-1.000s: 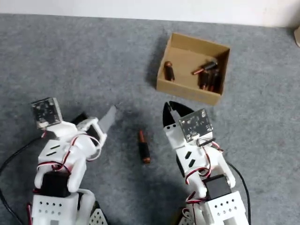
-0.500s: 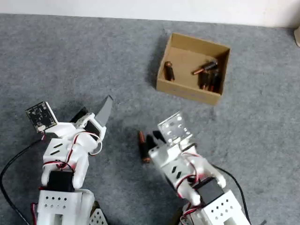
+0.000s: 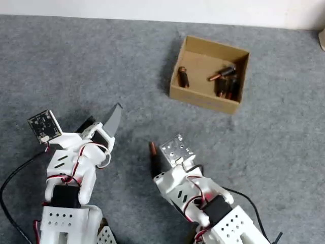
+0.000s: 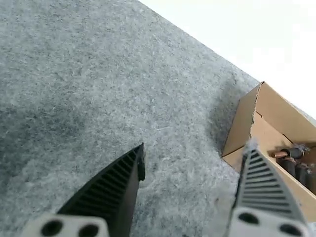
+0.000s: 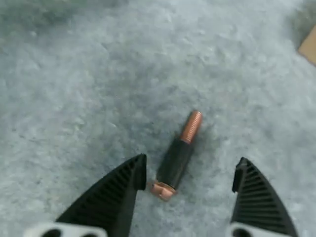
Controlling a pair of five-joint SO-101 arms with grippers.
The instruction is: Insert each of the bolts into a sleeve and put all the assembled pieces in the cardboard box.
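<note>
Grey felt-like carpet (image 3: 76, 66) covers the table, meeting a pale white strip (image 3: 152, 9) at the far edge.

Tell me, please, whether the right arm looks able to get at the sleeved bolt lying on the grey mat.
Probably yes: the right gripper hangs open over the sleeved bolt, with one finger on each side of it and nothing in between.

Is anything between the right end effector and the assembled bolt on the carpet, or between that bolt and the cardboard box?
Nothing visible. The open right end effector hangs over the copper bolt in its black sleeve; only grey carpet separates that from the brown cardboard box.
</note>
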